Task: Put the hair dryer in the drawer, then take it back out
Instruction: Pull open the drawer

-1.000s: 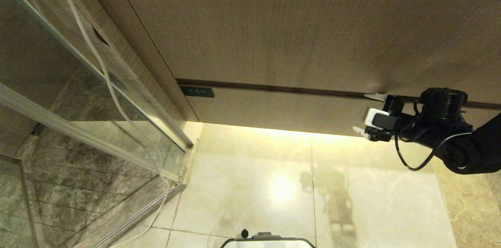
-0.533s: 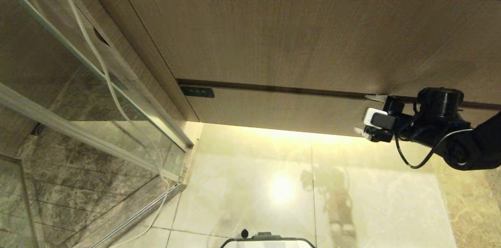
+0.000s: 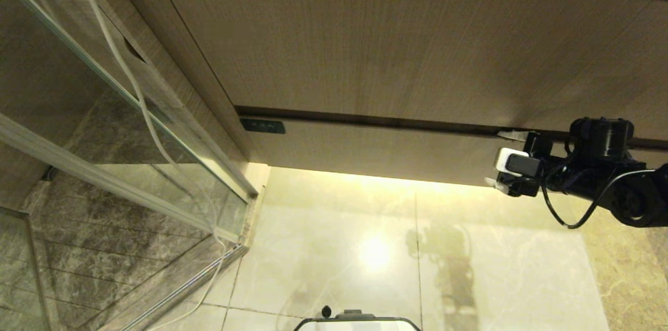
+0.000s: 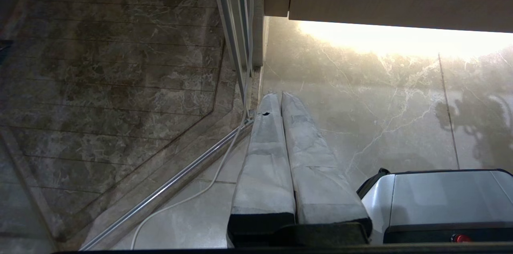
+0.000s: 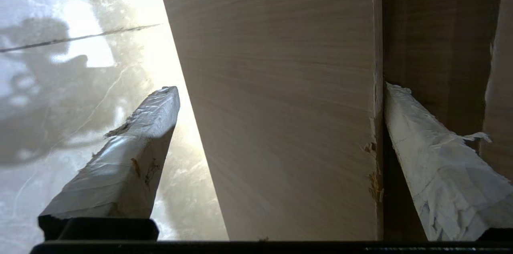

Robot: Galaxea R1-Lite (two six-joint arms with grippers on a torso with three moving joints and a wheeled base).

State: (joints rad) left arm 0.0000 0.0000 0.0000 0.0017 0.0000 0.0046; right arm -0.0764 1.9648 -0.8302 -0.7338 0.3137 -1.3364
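Note:
The drawer (image 3: pixel 376 145) is the narrow wood-grain front under the taller panel, with a small dark label (image 3: pixel 262 126) at its left end. My right gripper (image 3: pixel 500 158) is open and straddles the drawer's right part. One taped finger (image 5: pixel 433 166) sits in the dark gap above the drawer front (image 5: pixel 280 105), against its top edge. The other finger (image 5: pixel 132 158) hangs below the front, apart from it, over the floor. The hair dryer is out of view. My left gripper (image 4: pixel 276 95) is shut and empty, parked low over the floor.
The tall wood-grain panel (image 3: pixel 396 44) stands above the drawer. At the left are a glass shower partition (image 3: pixel 120 127) and a loose white cable (image 3: pixel 141 106). Glossy marble floor (image 3: pixel 365 252) lies below, with my base (image 4: pixel 441 202) close by.
My right gripper has shifted a little right and down along the drawer front. The drawer front has dropped slightly, and the gap above it looks a bit wider. The left arm is still.

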